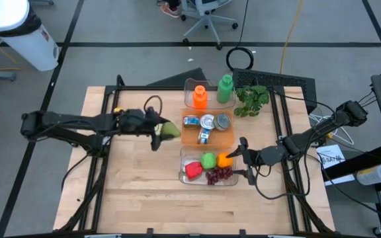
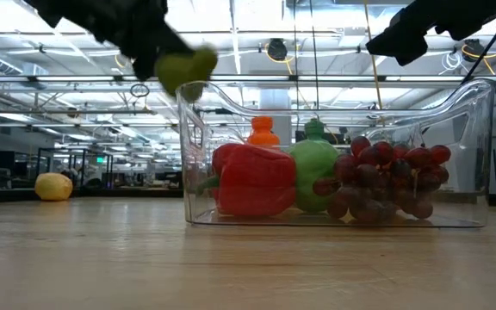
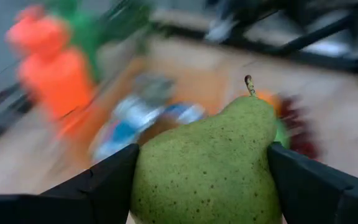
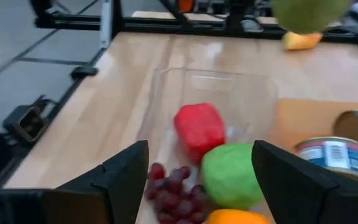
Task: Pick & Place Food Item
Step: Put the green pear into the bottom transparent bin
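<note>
A green speckled pear is held in the air by my left gripper, left of the orange tray; it also shows in the low view. My right gripper is open and empty, just right of the clear bin. In the right wrist view, my right gripper looks along that bin. The bin holds a red pepper, a green apple, an orange and red grapes. My left gripper pinches the pear's wide lower body between its two fingers, one on each side. The fingers come from the table's left. The pear's stem points away from the gripper. The pear is lifted clear of the table.
An orange tray with several cans lies behind the clear bin. Farther back, a second clear bin holds an orange bottle and a green bottle, with leafy greens to the right. A lemon lies on the table's left part.
</note>
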Controlling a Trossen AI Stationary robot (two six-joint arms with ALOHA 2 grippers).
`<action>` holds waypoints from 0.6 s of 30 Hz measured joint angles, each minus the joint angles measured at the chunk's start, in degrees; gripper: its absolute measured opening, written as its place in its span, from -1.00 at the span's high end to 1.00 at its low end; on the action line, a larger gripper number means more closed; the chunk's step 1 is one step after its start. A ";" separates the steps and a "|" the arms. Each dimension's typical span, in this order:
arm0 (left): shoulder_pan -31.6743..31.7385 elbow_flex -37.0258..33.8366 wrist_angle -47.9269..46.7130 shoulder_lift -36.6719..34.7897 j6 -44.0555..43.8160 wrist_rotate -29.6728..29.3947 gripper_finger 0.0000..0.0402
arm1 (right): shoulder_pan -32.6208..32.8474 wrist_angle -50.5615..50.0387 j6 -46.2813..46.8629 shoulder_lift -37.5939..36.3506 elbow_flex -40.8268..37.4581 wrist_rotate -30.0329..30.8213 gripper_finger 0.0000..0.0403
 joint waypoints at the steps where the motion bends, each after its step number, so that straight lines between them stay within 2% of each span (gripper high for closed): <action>1: -1.12 -0.33 2.96 -0.01 0.40 0.69 -0.58 | -0.07 0.12 -0.19 0.00 0.00 0.85 -0.33; 5: -5.19 -2.09 15.12 1.55 1.47 0.59 -0.58 | -0.80 3.26 -2.02 0.43 0.00 4.40 -0.33; 8: -8.00 -3.72 25.65 4.26 1.43 0.60 -0.58 | -2.05 8.86 -4.54 1.83 0.00 4.43 -0.33; 13: -11.60 -4.08 40.44 12.18 2.79 -0.26 -0.58 | -3.99 22.55 -9.78 7.82 -0.04 4.39 -0.33; 18: -13.23 -3.63 53.17 20.84 4.23 -0.24 -0.58 | -5.94 40.33 -13.53 15.02 -0.04 4.23 -0.33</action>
